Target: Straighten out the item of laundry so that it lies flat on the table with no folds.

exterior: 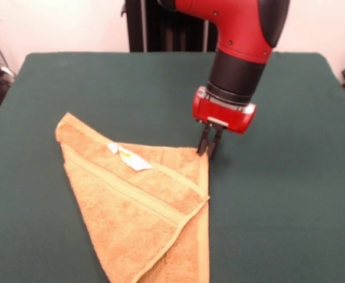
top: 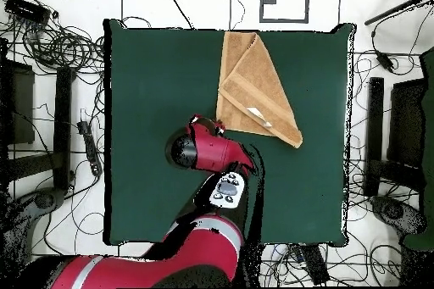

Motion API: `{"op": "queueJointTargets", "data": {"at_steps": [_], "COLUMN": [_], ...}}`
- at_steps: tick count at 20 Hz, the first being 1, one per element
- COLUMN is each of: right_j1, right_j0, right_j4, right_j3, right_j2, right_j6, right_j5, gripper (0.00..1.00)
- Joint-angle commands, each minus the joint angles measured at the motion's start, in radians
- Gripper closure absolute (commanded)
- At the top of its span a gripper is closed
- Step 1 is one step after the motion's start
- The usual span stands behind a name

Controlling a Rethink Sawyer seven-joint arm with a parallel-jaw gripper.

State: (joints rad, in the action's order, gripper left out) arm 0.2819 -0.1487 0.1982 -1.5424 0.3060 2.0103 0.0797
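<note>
The item of laundry (exterior: 138, 212), an orange-tan terry towel, lies on the green table (exterior: 284, 212) folded over into a triangle, with a small white tag (exterior: 130, 158) on top. Its near part runs off the bottom of the front view. My gripper (exterior: 207, 154) stands upright at the towel's far right corner, and its fingers are drawn together on that corner. From overhead, the towel (top: 254, 82) lies near the table's top edge, and the red wrist (top: 208, 146) hides the fingertips beside the towel's lower left corner.
Bare green cloth (top: 161, 74) spreads wide on both sides of the towel. Cables and stands (top: 51, 48) ring the table on the floor. A dark post (exterior: 160, 26) stands behind the table's far edge.
</note>
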Motion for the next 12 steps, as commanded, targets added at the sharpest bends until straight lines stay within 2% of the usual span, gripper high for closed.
{"op": "queueJointTargets", "data": {"at_steps": [1, 6, 12], "right_j1": [-0.014, 0.026, 0.08], "right_j0": [-0.051, -0.004, -0.007], "right_j4": [0.083, 0.085, 0.099], "right_j3": [-0.126, -0.184, -0.217], "right_j2": [-0.102, -0.17, -0.17], "right_j6": [0.246, 0.23, 0.212], "right_j5": [0.118, 0.101, 0.181], "gripper": [1.0, 1.0, 1.0]}}
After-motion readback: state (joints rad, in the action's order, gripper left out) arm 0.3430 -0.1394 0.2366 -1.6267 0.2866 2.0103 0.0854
